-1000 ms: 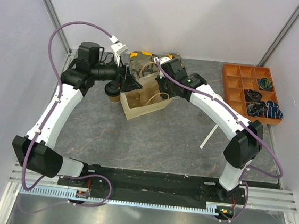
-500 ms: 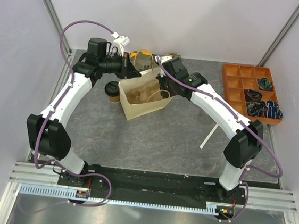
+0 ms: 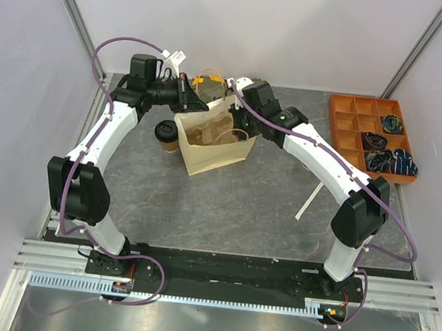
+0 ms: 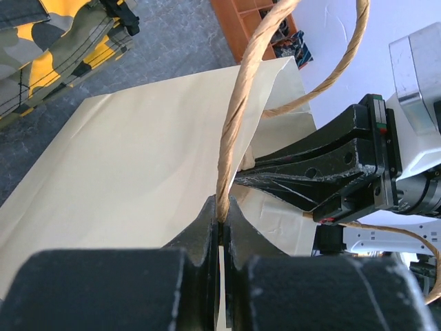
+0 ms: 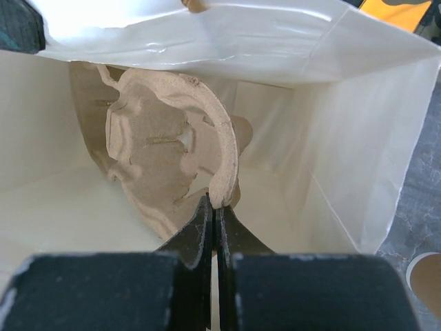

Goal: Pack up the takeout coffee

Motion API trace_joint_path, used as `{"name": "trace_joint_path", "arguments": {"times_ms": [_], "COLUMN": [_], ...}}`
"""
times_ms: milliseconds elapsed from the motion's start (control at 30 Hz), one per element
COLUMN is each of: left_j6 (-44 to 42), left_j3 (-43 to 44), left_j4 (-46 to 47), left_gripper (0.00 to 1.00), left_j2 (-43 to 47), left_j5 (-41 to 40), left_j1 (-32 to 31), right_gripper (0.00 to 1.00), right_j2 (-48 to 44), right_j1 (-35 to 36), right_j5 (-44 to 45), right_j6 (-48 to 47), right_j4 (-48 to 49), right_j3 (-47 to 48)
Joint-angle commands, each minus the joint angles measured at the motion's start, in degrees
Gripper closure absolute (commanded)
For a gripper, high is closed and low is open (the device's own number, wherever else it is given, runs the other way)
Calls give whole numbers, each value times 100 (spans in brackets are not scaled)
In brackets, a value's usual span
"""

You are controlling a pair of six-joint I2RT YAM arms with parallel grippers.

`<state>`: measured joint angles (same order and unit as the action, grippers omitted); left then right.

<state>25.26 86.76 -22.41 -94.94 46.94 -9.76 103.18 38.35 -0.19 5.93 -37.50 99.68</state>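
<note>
Kraft paper bag [image 3: 206,152] stands open mid-desk [image 3: 240,207]. Left fingers [image 4: 211,222] are shut tight on its twisted handle [image 4: 234,131], holding it up. Right fingers [image 5: 207,224] reach inside the bag, shut, pinching the rim of the pulp carrier [image 5: 165,145] in there. Takeout coffee [image 3: 167,132], black lid on, sits on the desk just left of the bag, outside it. Orange tray [image 3: 344,119] far right holds small dark items.

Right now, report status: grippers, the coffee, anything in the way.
Left gripper shut on handle of paper bag. Right gripper shut on pulp carrier rim, inside bag. Lidded coffee outside, left of bag, not packed. Carrier occupies bag.
</note>
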Motion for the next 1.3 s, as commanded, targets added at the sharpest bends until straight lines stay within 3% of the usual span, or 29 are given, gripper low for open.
{"name": "trace_joint_path", "arguments": {"times_ms": [0, 333, 833, 1000, 1100, 1267], "left_j6": [234, 357, 463, 445, 428, 375], "left_j3": [139, 104, 175, 183, 192, 192], "left_j4": [-114, -132, -193, -219, -246, -263], "left_gripper": [98, 98, 98, 98, 98, 98], "left_j2": [-113, -236, -464, -473, -482, -456], "left_j5": [35, 8, 61, 96, 105, 123], "left_j1": [-9, 0, 123, 123, 132, 132], "right_gripper": [100, 100, 99, 92, 79, 65], "right_j2": [263, 844, 1152, 1222, 1275, 1223], "right_j1": [-3, 6, -29, -38, -38, -38], "right_j5": [-122, 247, 151, 80, 63, 80], "right_j6": [-145, -294, -541, -479, -418, -268], "right_j4": [85, -249, -118, -205, -311, -443], "right_j3": [192, 605, 500, 588, 737, 939]}}
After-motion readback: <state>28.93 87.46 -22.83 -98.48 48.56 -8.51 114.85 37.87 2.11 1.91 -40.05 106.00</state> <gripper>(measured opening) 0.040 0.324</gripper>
